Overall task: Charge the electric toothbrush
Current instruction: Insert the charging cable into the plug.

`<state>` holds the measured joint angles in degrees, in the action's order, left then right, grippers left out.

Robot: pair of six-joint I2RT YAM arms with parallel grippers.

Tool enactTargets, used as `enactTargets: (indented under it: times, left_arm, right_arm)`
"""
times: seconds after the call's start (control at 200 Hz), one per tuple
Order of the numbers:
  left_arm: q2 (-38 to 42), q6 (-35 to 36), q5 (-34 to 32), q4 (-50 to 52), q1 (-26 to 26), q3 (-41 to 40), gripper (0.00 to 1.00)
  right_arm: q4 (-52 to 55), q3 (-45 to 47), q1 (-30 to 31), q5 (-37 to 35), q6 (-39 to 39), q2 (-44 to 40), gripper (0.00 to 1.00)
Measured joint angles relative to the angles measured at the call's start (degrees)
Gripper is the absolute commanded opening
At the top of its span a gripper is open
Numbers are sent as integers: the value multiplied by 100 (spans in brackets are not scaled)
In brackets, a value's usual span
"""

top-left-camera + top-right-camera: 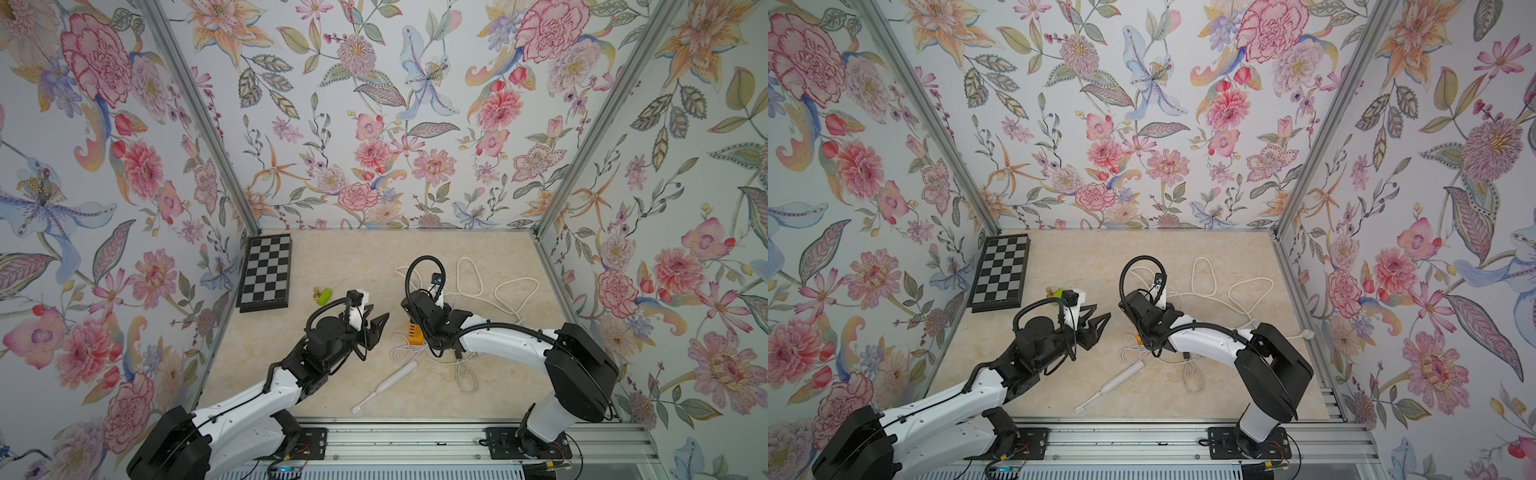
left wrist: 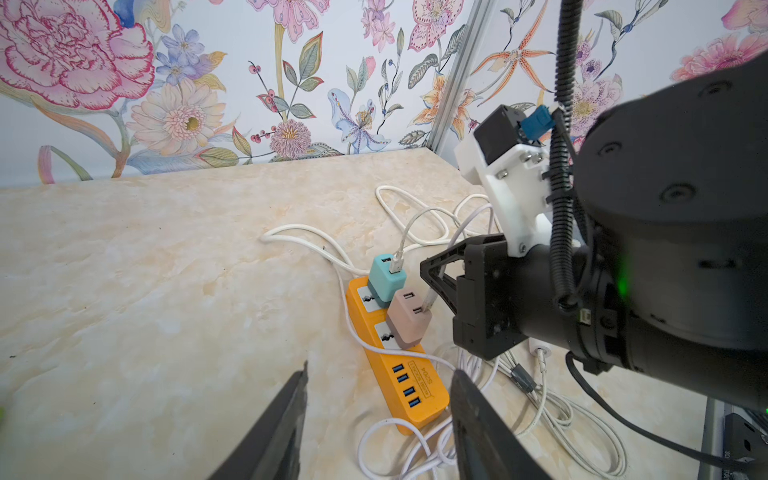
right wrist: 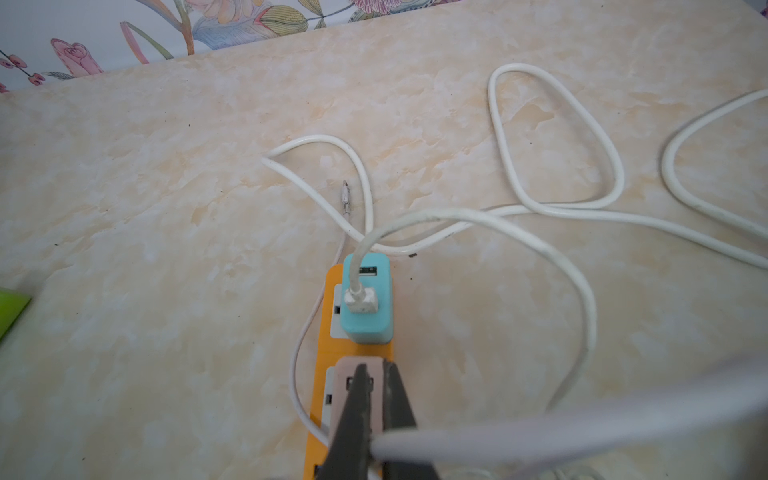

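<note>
Electric toothbrush (image 1: 386,385) lay flat on the bench (image 1: 353,257), near the front edge between the two arms, brush head toward the rail, nothing gripping it. Its handle end sat near thin white cable loops beside the orange power strip (image 2: 400,376). Both top views showed it in the same spot (image 1: 1113,384).

Right fingers (image 2: 436,274) were pinched narrow on the plug end of a white charging cable (image 2: 430,301), right at a port of the pink adapter (image 2: 409,322) seated in the strip. Couldn't tell whether the plug was fully in. In the right wrist view the fingers (image 3: 357,415) sat over the pink adapter (image 3: 345,374), with the cable running out blurred close to the lens.

Teal adapter (image 3: 368,309) sat in the next socket with its own white lead plugged in.

Left fingers (image 2: 286,424) were spread apart with nothing between them, hanging above the bench just beside the strip, apart from it; also seen in a top view (image 1: 380,320).

Chessboard (image 1: 266,272) lay at the back left, with a small green item (image 1: 325,296) near it.
</note>
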<state>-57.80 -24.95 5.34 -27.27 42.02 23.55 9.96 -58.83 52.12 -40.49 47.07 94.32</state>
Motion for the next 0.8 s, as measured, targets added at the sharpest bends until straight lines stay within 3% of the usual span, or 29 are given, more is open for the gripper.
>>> enactTargets:
  times: [0.801]
  left_arm:
    - [330,-149,-372,17,0,-144,57]
  right_arm:
    - [442,-378,184,-236,452,317,0]
